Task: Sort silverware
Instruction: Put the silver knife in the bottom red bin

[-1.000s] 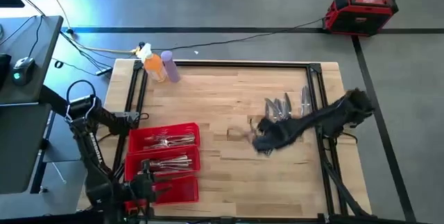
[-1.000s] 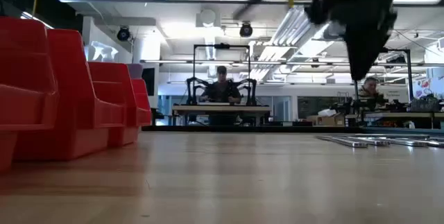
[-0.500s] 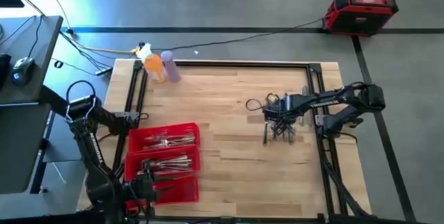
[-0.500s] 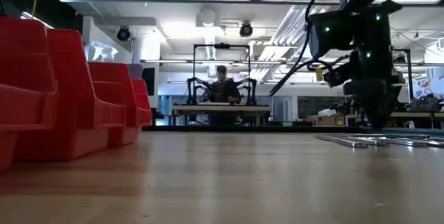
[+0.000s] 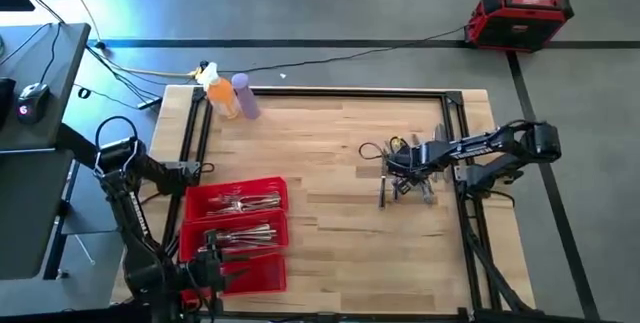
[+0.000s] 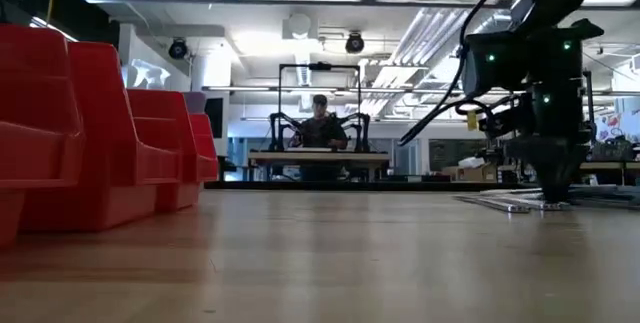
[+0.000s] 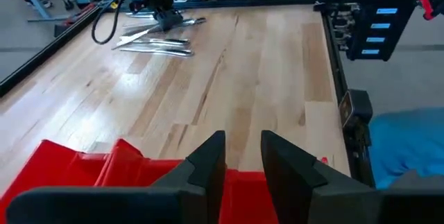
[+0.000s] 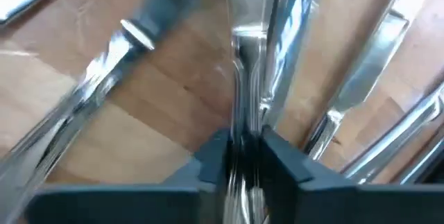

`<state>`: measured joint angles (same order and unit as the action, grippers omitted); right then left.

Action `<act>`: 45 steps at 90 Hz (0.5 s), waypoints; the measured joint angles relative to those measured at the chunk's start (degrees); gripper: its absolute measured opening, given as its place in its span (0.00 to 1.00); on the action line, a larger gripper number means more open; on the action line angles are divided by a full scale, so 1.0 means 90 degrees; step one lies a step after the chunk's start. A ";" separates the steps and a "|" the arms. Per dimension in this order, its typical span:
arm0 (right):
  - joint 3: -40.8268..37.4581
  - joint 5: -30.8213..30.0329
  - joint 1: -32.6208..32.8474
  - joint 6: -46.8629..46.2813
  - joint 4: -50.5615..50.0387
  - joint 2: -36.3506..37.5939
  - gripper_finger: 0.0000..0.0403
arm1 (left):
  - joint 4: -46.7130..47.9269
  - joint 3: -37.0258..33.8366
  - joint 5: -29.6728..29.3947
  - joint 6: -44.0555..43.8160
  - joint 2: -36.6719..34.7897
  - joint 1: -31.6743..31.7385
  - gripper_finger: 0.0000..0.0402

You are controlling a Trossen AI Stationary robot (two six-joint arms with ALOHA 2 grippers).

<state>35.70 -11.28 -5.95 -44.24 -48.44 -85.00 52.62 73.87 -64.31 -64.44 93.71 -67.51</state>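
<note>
Table (image 5: pixel 330 233) is pale wood; right gripper (image 8: pixel 239 156) pinches silverware (image 8: pixel 244 64) between its jaws, left gripper (image 7: pixel 243 156) slightly open, person (image 6: pixel 319 123) behind.

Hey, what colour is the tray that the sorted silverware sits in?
Red. The tray shows best in the high view.

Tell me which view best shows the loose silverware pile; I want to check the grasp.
The right wrist view: the silverware pile fills it, with one piece between the right gripper fingers. The high view shows the pile mostly hidden by the arm, the low view edge-on, the left wrist view from afar.
</note>
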 joint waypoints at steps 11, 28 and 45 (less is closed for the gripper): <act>0.0551 0.0341 0.0234 -0.0057 -0.0710 0.0001 0.07 | 0.0004 0.0000 -0.0035 0.0118 0.0000 0.0000 0.19; 0.1675 0.0026 0.0854 -0.0036 -0.1264 0.0023 0.07 | 0.0005 0.0002 -0.0079 0.0668 0.0020 0.0060 0.19; 0.2572 -0.0297 0.1841 0.0132 -0.1012 0.0026 0.07 | 0.0001 0.0002 0.0070 0.2147 0.0032 0.0517 0.19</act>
<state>58.85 -13.95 10.62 -43.05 -57.54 -84.77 52.63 73.89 -63.68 -45.12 94.00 -62.85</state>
